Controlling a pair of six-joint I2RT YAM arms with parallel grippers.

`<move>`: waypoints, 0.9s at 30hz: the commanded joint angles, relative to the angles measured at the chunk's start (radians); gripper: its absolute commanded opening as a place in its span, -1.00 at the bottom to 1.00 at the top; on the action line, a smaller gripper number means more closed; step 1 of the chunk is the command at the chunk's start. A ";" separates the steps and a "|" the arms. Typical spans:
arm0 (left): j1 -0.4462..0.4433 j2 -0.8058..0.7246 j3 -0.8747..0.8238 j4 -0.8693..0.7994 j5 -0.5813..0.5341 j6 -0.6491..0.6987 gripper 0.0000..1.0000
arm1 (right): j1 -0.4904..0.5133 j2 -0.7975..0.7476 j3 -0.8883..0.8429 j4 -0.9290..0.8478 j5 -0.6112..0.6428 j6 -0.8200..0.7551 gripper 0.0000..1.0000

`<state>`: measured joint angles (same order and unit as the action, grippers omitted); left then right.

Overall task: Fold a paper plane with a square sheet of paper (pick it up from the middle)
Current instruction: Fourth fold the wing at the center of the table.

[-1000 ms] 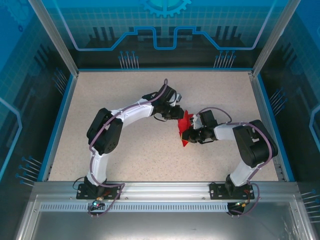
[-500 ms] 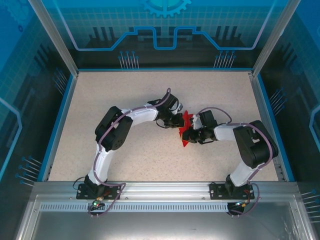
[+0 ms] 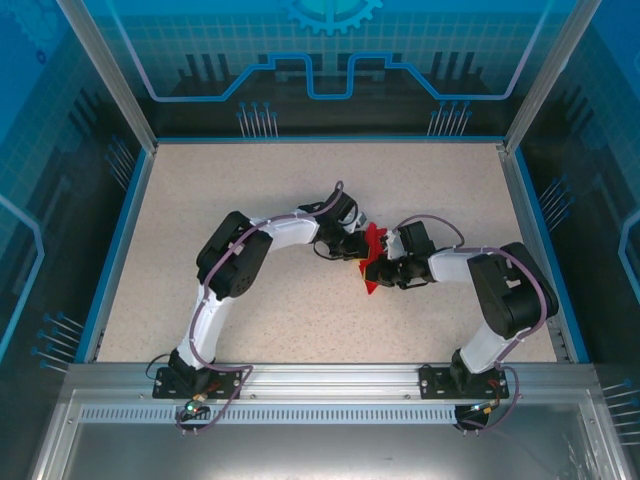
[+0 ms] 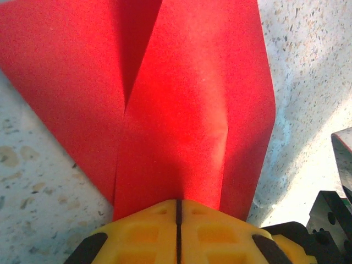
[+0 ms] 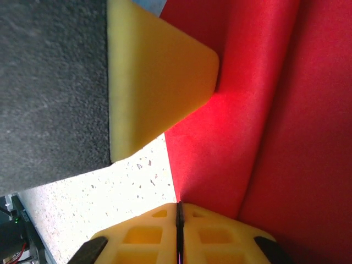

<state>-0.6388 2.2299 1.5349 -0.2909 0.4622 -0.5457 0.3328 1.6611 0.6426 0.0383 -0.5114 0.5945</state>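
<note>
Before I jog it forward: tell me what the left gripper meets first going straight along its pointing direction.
The folded red paper: the left gripper is shut right at its near edge, so it meets paper at once. The right gripper sits off to one side, probably missed.

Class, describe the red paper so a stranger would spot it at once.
Start at the speckled beige table and follow the white left arm and right arm to where they meet, just right of centre. Held by the left gripper and right gripper is the red paper, partly folded along a crease: the only bright red thing there.
</note>
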 commanded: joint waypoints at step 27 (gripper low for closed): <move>-0.004 0.137 0.083 -0.151 -0.114 0.112 -0.87 | 0.045 -0.080 -0.055 -0.072 0.011 0.026 -0.78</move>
<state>-0.6399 2.2803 1.6287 -0.3729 0.4614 -0.4667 0.3614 1.5593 0.6018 -0.0101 -0.4976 0.6128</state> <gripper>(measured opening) 0.066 0.109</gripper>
